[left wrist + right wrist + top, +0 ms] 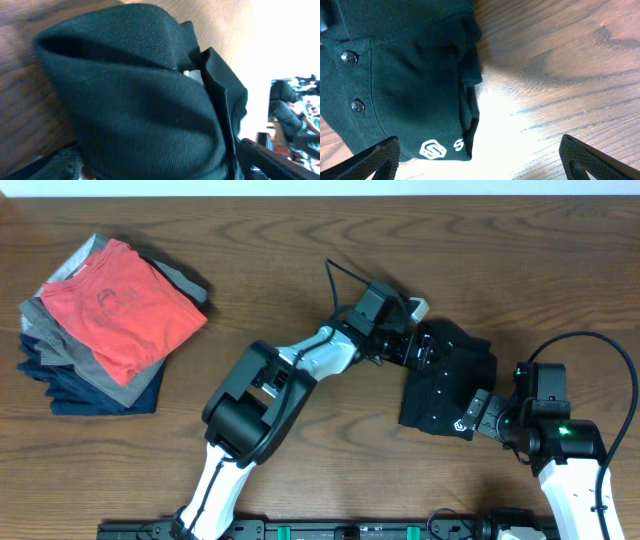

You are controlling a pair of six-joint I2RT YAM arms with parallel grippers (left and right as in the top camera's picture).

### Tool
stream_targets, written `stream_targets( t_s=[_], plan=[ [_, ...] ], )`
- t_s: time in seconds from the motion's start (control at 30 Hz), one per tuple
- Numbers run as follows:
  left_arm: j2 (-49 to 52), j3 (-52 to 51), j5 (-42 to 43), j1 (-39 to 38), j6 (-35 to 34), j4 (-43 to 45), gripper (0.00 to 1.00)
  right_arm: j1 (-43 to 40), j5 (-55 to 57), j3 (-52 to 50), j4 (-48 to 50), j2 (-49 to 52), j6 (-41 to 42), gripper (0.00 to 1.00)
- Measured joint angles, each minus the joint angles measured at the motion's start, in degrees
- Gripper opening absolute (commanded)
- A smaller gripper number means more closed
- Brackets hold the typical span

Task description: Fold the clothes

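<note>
While right jaws gape, left jaws unclear, knit black shirt [447, 376] lies folded on woodgrain

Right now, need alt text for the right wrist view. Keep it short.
A folded black garment with two dark buttons and a white logo near its corner lies on a wood-grain table, filling the left half of the frame. The right gripper is open, its two black fingertips at the bottom corners.

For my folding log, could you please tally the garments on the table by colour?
Red-orange shirt: 1
Grey garments: at least 1; layers unclear
Navy garments: at least 1; layers unclear
Black polo shirt: 1
Total: at least 4
</note>
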Motion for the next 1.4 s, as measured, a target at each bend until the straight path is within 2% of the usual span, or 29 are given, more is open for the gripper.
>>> stream_targets(
  t_s=[0.1, 0.17, 0.37, 0.5, 0.7, 0.9, 1.1, 1.4],
  plan=[
    [0.00, 0.00, -1.99, -1.25, -0.98, 0.04, 0.63, 0.00, 0.02, 0.00, -0.31, 0.00, 0.00, 0.99],
    [0.09, 0.00, -2.75, -1.86, -1.14, 0.24, 0.35, 0.00, 0.02, 0.00, -0.33, 0.00, 0.02, 0.99],
    [0.13, 0.00, -3.41, -2.34, -1.46, 0.48, 0.13, 0.00, 0.04, 0.00, -0.33, 0.00, 0.02, 0.99],
    [0.11, 0.00, -2.93, -1.44, -1.97, 0.26, 0.07, 0.00, 0.04, 0.00, -0.31, -0.02, 0.04, 0.99],
    [-2.91, -0.04, -2.58, 3.89, -1.92, -5.62, 0.06, 0.00, 0.22, 0.00, -0.09, -0.04, 0.04, 0.99],
    [-15.50, -0.13, -5.88, 13.49, 1.92, -17.22, 0.06, 0.00, 0.68, 0.07, -0.04, -0.07, 0.15, 0.99],
    [-29.35, -0.11, -13.42, 23.50, 6.97, -27.87, 0.06, 0.00, 1.51, 0.15, 0.42, -0.13, 0.20, 0.99],
    [-40.48, -0.11, -19.06, 44.57, 9.27, -29.83, 0.07, 0.00, 1.70, 0.15, 0.63, -0.13, 0.20, 0.99]
  ],
)
